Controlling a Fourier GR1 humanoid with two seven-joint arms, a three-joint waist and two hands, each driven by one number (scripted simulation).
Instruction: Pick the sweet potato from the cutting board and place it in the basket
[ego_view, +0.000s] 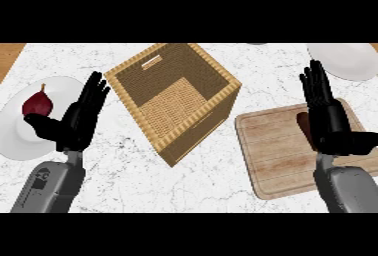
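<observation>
I am at a kitchen counter (221, 185) with a white marbled top. On it stands a woven basket (198, 67). A wooden cutting board (277, 150) lies right of the basket, a white plate (15, 135) bearing dark red produce (37, 103) lies left, and a second plate (347, 60) lies far right.

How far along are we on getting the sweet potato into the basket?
Done: nothing; the basket shows no contents. In hand: the right hand, fingers straight, hovers over the sweet potato on the cutting board, not gripping it. Remaining: grasp, lift, drop into the basket. The left hand rests open over a white plate.
</observation>
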